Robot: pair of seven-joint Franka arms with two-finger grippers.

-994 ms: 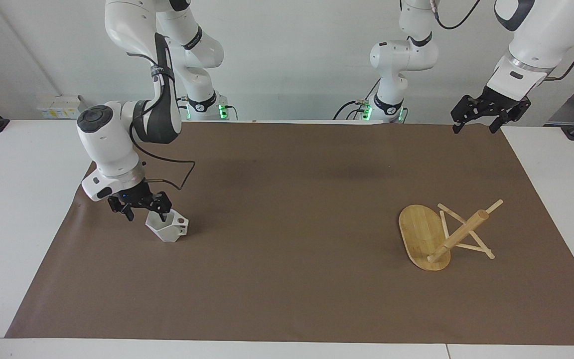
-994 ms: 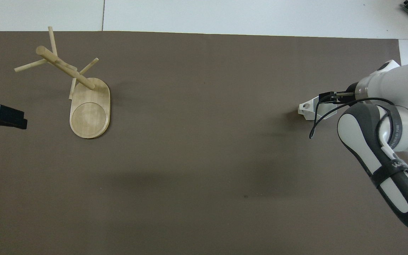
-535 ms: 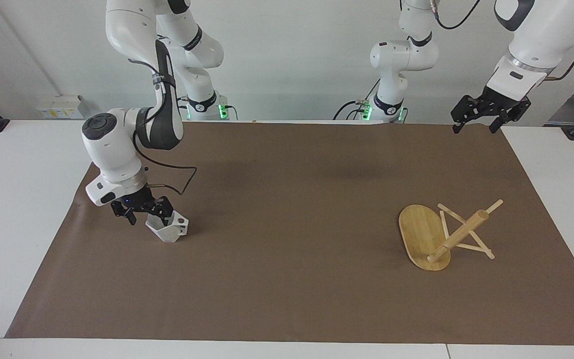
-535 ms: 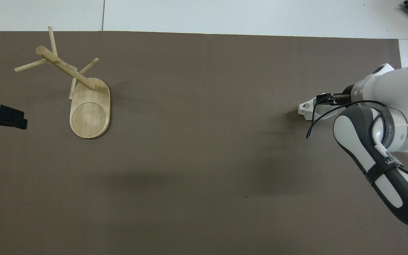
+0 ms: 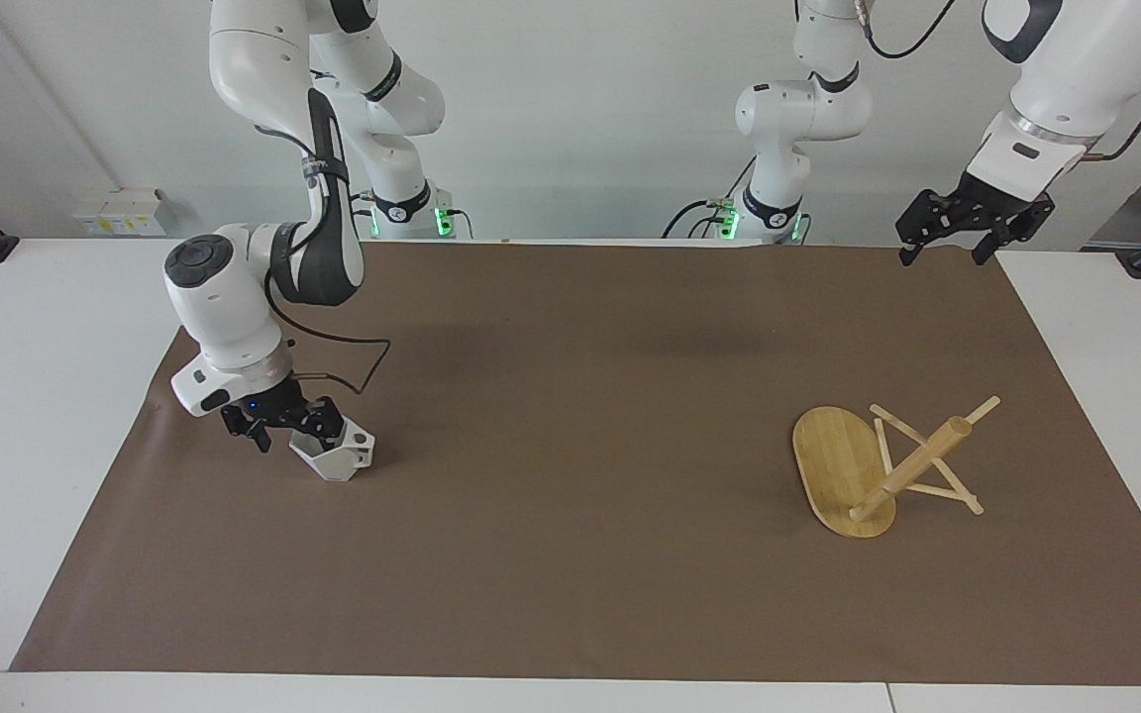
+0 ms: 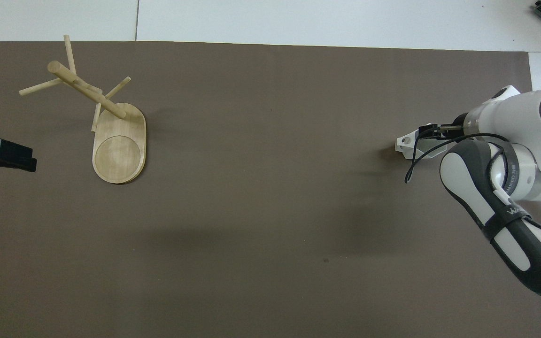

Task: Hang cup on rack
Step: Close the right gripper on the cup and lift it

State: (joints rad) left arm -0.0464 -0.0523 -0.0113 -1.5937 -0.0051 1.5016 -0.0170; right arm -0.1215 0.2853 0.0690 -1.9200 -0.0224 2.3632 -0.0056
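The white faceted cup [image 5: 338, 458] [image 6: 405, 143] sits upright on the brown mat toward the right arm's end, its handle pointing toward the table's middle. My right gripper [image 5: 291, 431] [image 6: 432, 130] is low at the cup's rim, open, one finger over the cup's mouth; I cannot tell whether it touches the cup. The bamboo rack [image 5: 873, 465] [image 6: 111, 136] stands upright on its base toward the left arm's end, its post upright and its pegs up in the air. My left gripper [image 5: 942, 255] [image 6: 28, 160] waits open in the air over the mat toward the left arm's end.
A brown mat [image 5: 570, 396] covers most of the white table [image 5: 36, 446]. The right arm's black cable [image 6: 413, 162] loops beside the cup.
The right arm's wrist and elbow have shifted slightly while its gripper stays at the cup's rim. Cup, rack and left arm have not moved.
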